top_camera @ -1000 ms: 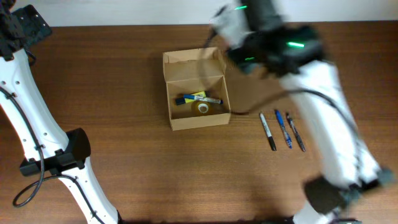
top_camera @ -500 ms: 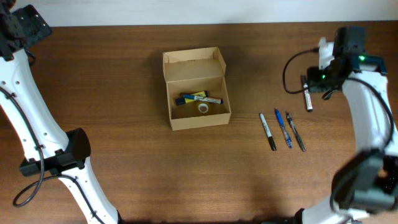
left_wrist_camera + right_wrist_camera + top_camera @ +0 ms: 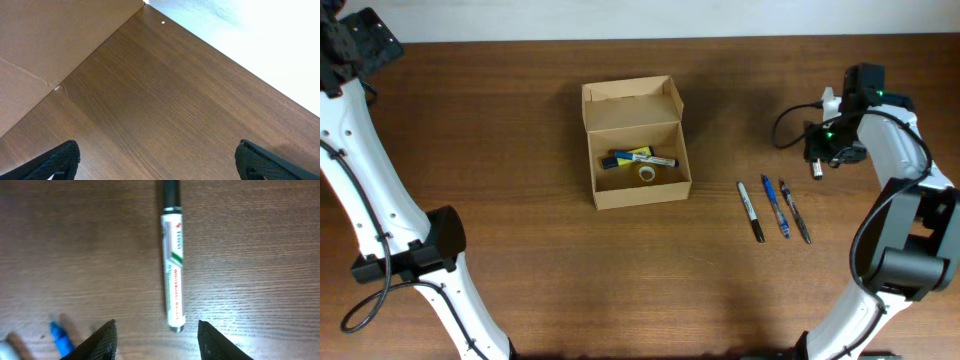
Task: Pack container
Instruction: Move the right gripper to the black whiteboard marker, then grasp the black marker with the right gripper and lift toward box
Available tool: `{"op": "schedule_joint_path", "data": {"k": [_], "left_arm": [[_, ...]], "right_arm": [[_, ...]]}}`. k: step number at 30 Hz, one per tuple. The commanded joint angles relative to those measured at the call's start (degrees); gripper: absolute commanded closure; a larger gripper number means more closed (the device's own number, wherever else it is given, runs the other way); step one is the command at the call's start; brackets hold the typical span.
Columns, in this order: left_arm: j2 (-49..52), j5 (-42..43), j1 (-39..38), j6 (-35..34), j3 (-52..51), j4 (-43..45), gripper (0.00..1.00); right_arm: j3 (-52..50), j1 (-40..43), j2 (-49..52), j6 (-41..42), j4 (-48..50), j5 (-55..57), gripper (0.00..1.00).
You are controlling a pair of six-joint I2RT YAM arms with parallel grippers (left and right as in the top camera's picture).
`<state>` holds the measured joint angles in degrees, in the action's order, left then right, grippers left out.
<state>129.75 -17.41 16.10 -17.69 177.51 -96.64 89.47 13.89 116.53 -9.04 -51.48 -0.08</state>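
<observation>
The container (image 3: 638,192), an open cardboard box with its flap lid standing up at the back, is being seen resting near the middle of the wooden table (image 3: 520,230), a blue-and-yellow marker (image 3: 632,155) and a roll of tape (image 3: 646,174) lying inside. The right gripper (image 3: 157,340) is being held released, jaws spread, over a white marker (image 3: 172,275) with a black cap lying well right of the box, untouched. Three pens (image 3: 775,207) are lying side by side nearby. The left gripper (image 3: 157,160) is being held wide apart, grasping nothing, over bare wood by the table's far edge.
</observation>
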Motion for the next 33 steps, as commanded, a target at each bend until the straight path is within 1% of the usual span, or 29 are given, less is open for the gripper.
{"op": "schedule_joint_path", "data": {"k": [1,15,19,23,25,26,33], "left_arm": [[-0.5,-0.4,0.2,0.7,-0.2,0.0,0.0],[-0.5,-0.4,0.2,0.7,-0.2,0.0,0.0],[-0.5,-0.4,0.2,0.7,-0.2,0.0,0.0],[-0.5,-0.4,0.2,0.7,-0.2,0.0,0.0],[-0.5,-0.4,0.2,0.7,-0.2,0.0,0.0],[-0.5,-0.4,0.2,0.7,-0.2,0.0,0.0],[-0.5,-0.4,0.2,0.7,-0.2,0.0,0.0]], "right_arm": [[1.2,2.0,1.7,-0.1,0.8,-0.2,0.48],[1.2,2.5,5.9,-0.2,2.8,-2.7,0.5],[1.2,2.5,7.0,-2.3,2.9,-2.7,0.57],[1.2,2.5,7.4,-2.8,2.6,-2.7,0.59],[1.2,2.4,7.6,-4.2,2.2,-2.7,0.65],[1.1,2.3,7.7,-4.6,2.1,-2.7,0.66],[1.1,1.0,9.6,-5.3,1.3,-2.3,0.66]]}}
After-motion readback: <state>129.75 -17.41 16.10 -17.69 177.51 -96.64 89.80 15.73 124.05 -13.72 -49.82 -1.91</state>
